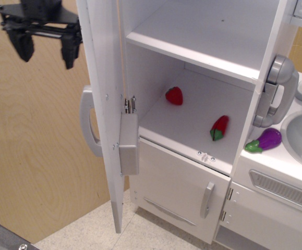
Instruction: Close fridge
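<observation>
- Gripper first: the black two-finger robot gripper (43,52) hangs at the top left, in front of the light plywood wall panel (31,156). Its jaws are spread wide and there's nothing between them, so it's holding zilch.
- Right beside it is the open door (103,104) of the tall white toy play-kitchen fridge (192,78). The door is swung way out and we see it nearly edge-on. The gripper's right finger looks just beside the door's outer face, up near the top, but I honestly can't tell from this angle if it's touching or a bit in front.
- Handling-wise, my guess is a painted wooden panel: stiff, light, swings easily on the hinge (129,104). No real need to grab anything, a flat push on the outer face should do it. The smooth paint could let a finger skid, so the grey curved door handle (88,122) lower down is the better spot to hook or push against.
- Inside the fridge, on the white lower shelf (192,130), sit a red toy strawberry (174,96) and a red toy chili pepper (219,127). Both sit well back from the front edge, so I reckon they won't block the door.
- Far right, a purple toy eggplant (265,139) lies by the sink, not involved.
</observation>
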Action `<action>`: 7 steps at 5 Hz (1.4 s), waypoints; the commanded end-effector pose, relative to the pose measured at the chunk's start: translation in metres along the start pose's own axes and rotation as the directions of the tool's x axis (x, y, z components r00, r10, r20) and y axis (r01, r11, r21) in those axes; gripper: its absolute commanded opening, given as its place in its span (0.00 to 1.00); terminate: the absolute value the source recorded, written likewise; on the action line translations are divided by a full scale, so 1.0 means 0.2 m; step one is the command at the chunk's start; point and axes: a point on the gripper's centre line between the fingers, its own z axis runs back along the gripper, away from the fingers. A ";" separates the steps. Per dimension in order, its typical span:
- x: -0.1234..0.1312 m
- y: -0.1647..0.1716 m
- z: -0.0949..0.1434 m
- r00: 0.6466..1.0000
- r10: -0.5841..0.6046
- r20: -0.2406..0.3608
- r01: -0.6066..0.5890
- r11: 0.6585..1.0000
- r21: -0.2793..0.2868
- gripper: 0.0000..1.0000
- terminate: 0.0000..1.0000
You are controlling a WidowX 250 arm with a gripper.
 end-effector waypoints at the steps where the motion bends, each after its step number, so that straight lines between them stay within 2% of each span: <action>1: 0.13 -0.17 -0.02 1.000 -0.027 -0.016 0.026 1.000 -0.005 1.00 0.00; 3: 0.23 -0.40 -0.02 0.999 -0.014 -0.032 0.013 0.999 -0.037 1.00 0.00; 5: 0.39 -0.48 -0.01 1.000 0.015 -0.010 -0.016 0.998 -0.053 1.00 0.00; 7: 0.48 -0.49 -0.02 0.998 0.057 0.008 -0.057 0.997 -0.044 1.00 0.00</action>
